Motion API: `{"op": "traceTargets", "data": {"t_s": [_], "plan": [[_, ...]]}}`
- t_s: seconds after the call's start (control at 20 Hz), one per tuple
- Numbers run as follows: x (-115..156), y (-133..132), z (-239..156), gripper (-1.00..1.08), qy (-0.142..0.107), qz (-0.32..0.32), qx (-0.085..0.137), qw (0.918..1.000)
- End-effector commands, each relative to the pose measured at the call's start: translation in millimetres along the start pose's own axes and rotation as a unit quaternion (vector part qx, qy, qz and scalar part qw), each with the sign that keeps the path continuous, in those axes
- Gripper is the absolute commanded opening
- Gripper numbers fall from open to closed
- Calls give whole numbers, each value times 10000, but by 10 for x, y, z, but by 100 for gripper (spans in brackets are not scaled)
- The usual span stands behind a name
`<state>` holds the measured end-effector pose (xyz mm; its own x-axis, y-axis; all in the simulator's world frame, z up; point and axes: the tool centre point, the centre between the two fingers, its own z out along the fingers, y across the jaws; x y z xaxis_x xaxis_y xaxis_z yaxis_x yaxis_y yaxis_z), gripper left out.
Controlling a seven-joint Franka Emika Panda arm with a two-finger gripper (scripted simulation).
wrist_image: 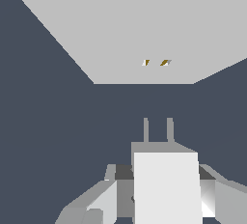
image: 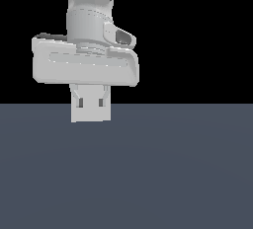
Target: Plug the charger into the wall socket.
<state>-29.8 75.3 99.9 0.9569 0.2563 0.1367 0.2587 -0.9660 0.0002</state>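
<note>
Nowhere on any surface is there writing, a brand or a label; in the exterior view the gripper (image: pixel 90 105) hangs over the dark floor (image: pixel 148 173), its fingers in front of a pale block, the socket plate, which stands behind them; only the wrist view shows the charger (wrist_image: pixel 166 184) held between the fingers (wrist_image: pixel 96 201), two thin prongs pointing toward the wall socket (wrist_image: pixel 130 30); that off-white plate, with two small holes at its centre, stands well apart from the prongs, not touching.
</note>
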Motion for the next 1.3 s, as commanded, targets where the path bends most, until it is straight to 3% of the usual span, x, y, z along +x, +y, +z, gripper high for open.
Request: {"op": "traceTargets", "data": {"t_s": [0.0,1.25], "plan": [[3,1,-1,-100,0,7,-1,10000],[500,4,68,-100,-1,7,0,10000]]}}
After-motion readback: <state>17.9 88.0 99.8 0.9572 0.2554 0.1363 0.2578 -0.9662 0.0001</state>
